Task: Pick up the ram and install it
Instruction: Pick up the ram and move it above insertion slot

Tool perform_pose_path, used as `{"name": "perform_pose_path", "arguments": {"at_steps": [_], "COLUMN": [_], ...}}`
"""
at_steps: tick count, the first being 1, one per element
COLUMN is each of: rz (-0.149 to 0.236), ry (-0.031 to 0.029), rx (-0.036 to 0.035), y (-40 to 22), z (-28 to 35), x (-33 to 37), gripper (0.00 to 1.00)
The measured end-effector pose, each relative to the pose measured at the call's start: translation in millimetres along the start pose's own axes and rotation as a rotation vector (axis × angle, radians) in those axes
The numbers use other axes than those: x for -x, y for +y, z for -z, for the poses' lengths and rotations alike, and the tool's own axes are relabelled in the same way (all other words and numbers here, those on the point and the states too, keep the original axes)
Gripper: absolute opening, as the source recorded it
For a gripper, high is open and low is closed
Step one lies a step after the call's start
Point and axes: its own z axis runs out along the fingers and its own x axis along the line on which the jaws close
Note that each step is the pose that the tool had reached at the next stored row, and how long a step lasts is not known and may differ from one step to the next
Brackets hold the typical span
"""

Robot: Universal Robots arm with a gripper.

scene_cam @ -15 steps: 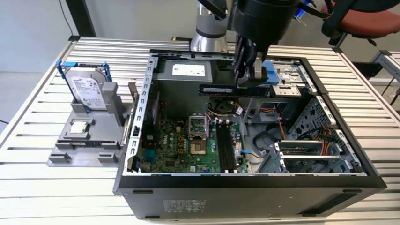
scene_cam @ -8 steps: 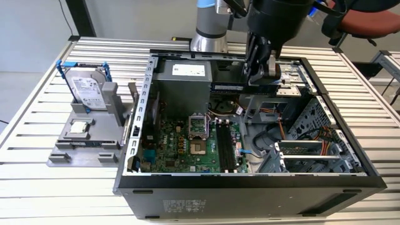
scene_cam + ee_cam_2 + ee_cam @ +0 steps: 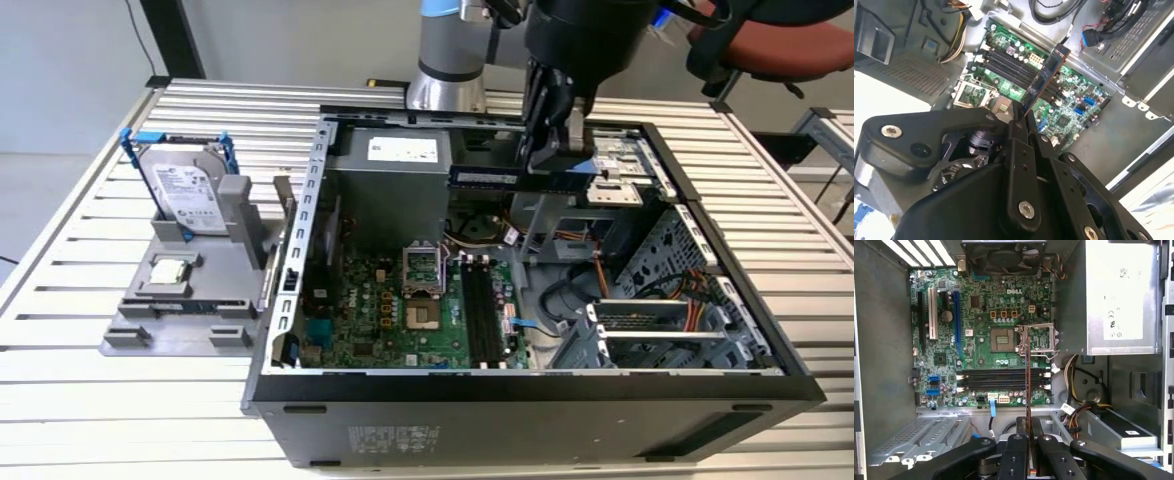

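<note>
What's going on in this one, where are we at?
The arm's gripper is shut on the long, thin dark circuit-board ram stick, holding it in the air over the open black computer case. The stick hangs above the large green motherboard, not yet seated in its black memory slots.

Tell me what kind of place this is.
Probably a robotics lab or workshop: an open computer case on a slatted metal table, a hard drive standing beside it, and a gripper holding the ram.
</note>
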Motion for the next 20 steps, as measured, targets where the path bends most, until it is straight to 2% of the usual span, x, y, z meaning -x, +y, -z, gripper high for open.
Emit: {"name": "perform_pose_path", "arguments": {"at_steps": [2,17,20], "rz": [-0.01,-0.01,-0.032], "ry": [-0.0002,0.0019,0.0016], "rx": [-0.0002,-0.0004,-0.0009], "y": [0.1,0.1,0.1], "z": [-0.1,-0.1,-0.1], "x": [0.0,0.0,0.0], "gripper": [0.0,0.0,0.0]}}
